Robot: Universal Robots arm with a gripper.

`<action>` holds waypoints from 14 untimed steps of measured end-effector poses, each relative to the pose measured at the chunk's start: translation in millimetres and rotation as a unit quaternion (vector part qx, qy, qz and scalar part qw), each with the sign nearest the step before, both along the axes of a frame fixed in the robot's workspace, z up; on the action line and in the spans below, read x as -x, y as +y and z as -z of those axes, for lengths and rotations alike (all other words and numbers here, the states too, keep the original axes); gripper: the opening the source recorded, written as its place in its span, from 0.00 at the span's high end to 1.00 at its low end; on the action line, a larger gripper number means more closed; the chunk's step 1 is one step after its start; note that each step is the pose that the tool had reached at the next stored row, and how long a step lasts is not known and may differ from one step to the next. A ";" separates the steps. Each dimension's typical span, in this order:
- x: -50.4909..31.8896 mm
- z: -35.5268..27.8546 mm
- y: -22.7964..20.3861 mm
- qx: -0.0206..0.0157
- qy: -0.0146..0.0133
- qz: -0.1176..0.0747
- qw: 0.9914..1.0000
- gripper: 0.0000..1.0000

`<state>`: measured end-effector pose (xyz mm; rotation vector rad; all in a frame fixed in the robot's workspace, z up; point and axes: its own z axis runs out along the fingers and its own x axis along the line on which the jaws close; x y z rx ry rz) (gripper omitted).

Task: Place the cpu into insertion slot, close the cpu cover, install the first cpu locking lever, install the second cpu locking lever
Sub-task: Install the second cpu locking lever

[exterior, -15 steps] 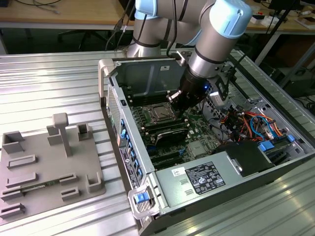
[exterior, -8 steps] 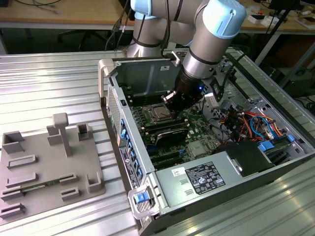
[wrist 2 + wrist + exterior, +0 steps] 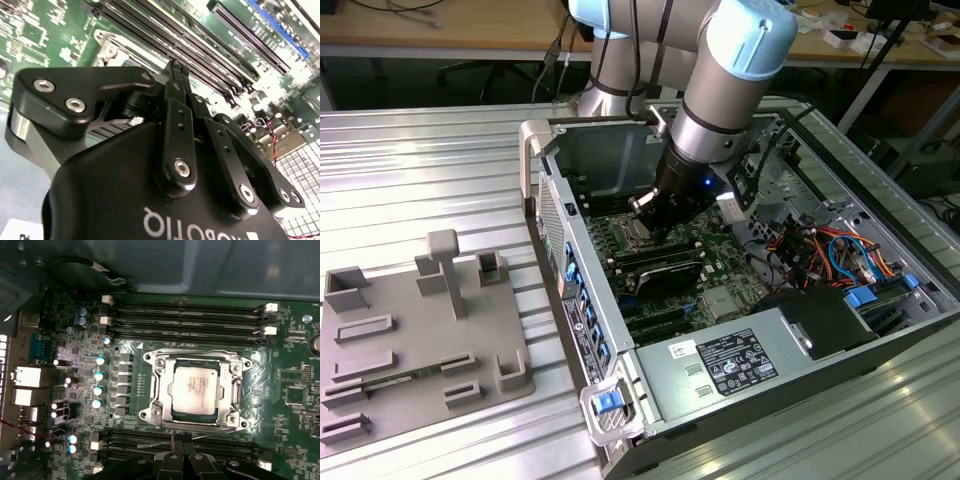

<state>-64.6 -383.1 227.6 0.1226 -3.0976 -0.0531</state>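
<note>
The cpu (image 3: 194, 389) lay flat in the insertion slot (image 3: 165, 416) near the middle of the motherboard (image 3: 295, 405), silver face up, between the two banks of long black memory slots (image 3: 185, 315). The cpu cover (image 3: 231, 390) was down over it, its frame lying around the chip's edges with the silver top showing through the window.

In the first wrist view the gripper (image 3: 182, 442) sat at the socket's edge on the nearer memory-slot side, its fingertips (image 3: 176, 441) drawn together to a narrow point. A thin wire locking lever (image 3: 150, 444) ran just beside those tips; they did not pinch it, and whether they pressed against it could not be told. In the exterior view the gripper (image 3: 650, 222) reached down inside the open computer case (image 3: 620, 330).

By appearance the chip was light, rigid and fragile, with a smooth top that offered little grip; it looked best left alone once seated. The cover appeared thin stamped metal, stiff but easily bent. The lever seemed a springy steel wire, slim and slippery, best taken at its free bent end, where it stood clear of the board.
</note>
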 end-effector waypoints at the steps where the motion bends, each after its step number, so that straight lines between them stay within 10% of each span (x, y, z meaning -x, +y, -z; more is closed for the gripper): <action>1: 1.9 0.2 0.2 0.000 0.000 0.000 1.000 0.89; 14: 21.0 3.8 1.8 0.002 0.000 0.000 1.000 0.89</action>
